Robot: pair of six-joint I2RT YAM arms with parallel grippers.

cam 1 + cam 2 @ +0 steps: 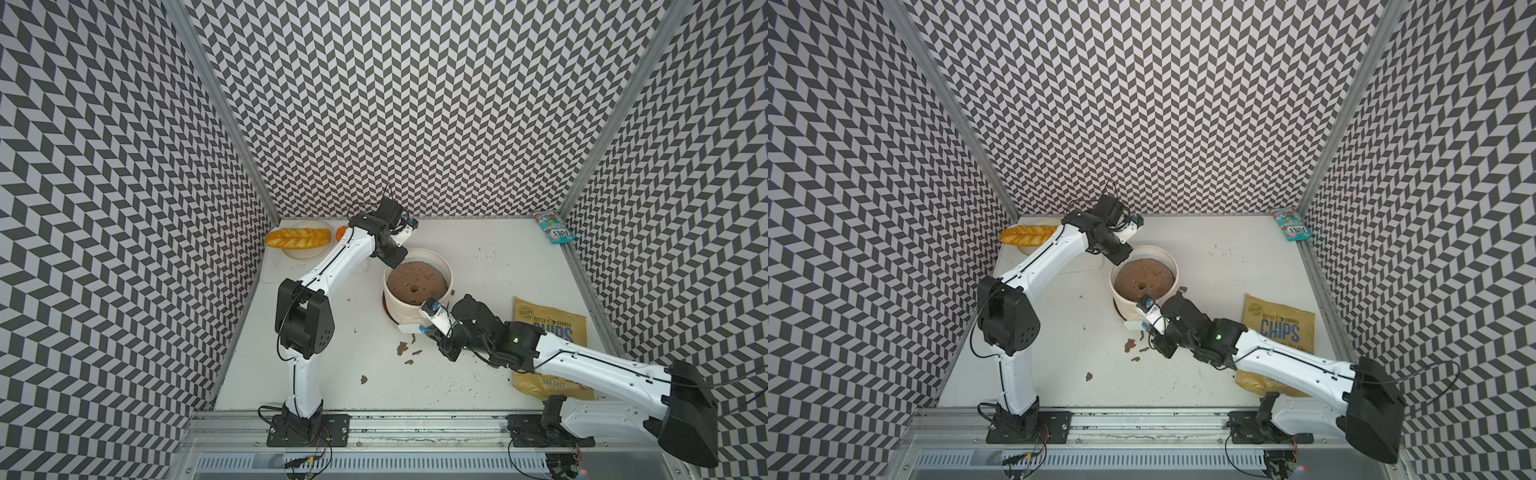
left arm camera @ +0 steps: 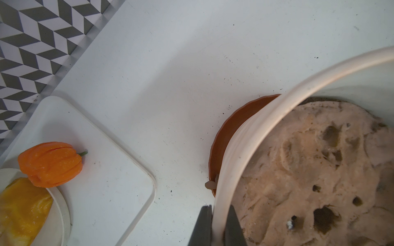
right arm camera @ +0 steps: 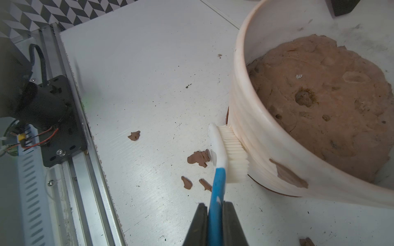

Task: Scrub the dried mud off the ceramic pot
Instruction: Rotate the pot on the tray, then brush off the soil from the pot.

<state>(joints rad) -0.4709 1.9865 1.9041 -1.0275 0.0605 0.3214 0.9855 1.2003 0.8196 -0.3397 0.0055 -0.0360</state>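
The cream ceramic pot (image 1: 432,252) (image 1: 1154,249) stands mid-table on a brown saucer (image 2: 226,136), filled with a round brown mass. My left gripper (image 2: 219,215) (image 1: 395,259) is shut on the pot's far rim (image 2: 277,110). My right gripper (image 3: 215,210) (image 1: 432,328) is shut on a blue-handled brush (image 3: 217,181). The brush's white bristles (image 3: 233,153) press against the pot's outer wall (image 3: 266,153). One patch of dried mud (image 3: 287,174) clings to that wall beside the brush. Loose mud flakes (image 3: 198,158) (image 1: 402,348) lie on the table below.
A chips bag (image 1: 548,328) lies under my right arm. A candy packet (image 1: 555,226) sits in the far right corner. At far left, a plate with bread (image 1: 299,239) and an orange pepper (image 2: 50,164) rest on a white board (image 2: 106,170).
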